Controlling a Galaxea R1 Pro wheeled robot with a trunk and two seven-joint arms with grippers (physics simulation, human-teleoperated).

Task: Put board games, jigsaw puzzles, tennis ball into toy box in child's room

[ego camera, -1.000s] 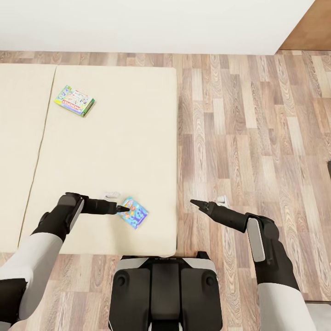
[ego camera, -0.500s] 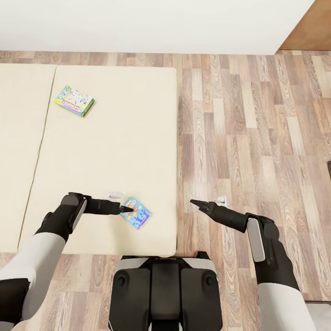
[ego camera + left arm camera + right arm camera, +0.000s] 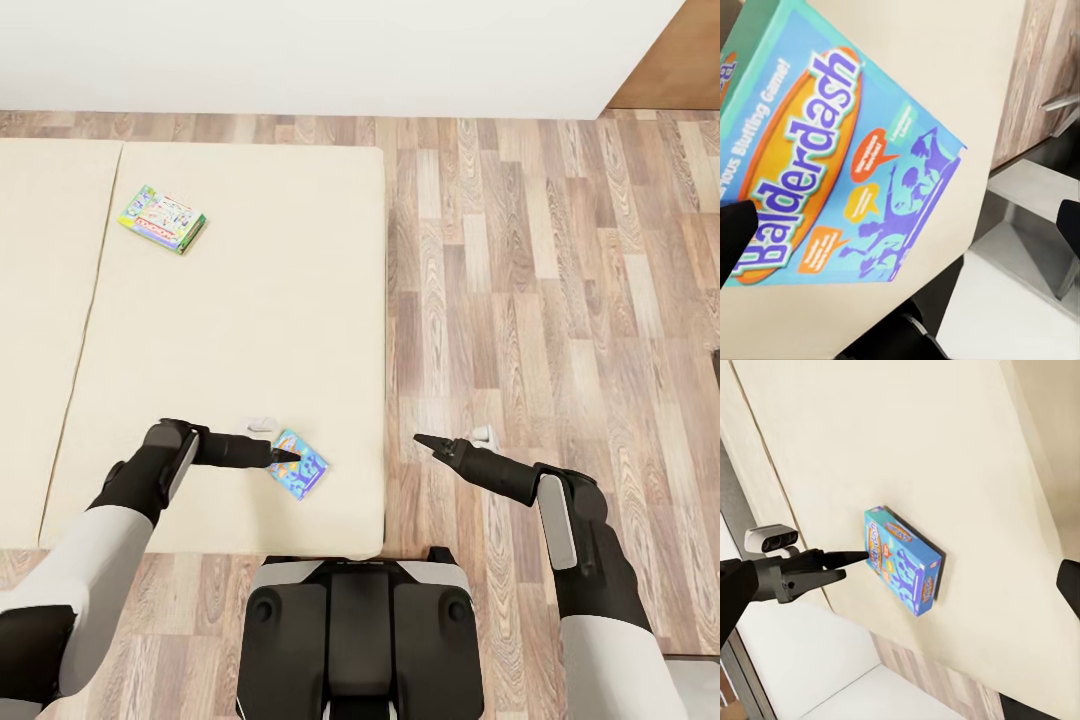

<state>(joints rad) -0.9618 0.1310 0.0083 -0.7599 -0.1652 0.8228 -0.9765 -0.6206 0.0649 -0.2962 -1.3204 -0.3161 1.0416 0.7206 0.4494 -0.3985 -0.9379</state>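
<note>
Two board games are counted on the bed (image 3: 250,300). Nearest, the blue Balderdash box (image 3: 298,463) is met at its left edge by the left gripper (image 3: 285,456); its opening cannot be told. The right gripper (image 3: 425,441) is held over wood floor (image 3: 560,300), wide open, empty. Far left lies the green-edged box (image 3: 163,219), below a white wall (image 3: 300,50).

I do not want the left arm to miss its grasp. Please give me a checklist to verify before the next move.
1. Left gripper at the blue board game: ok, tips at its edge.
2. Box between the fingers: cannot tell.
3. Game lies flat on the bed: ok.
4. Right gripper clear of the game: ok, over the floor.
5. Green-edged board game out of the way: ok.
</note>
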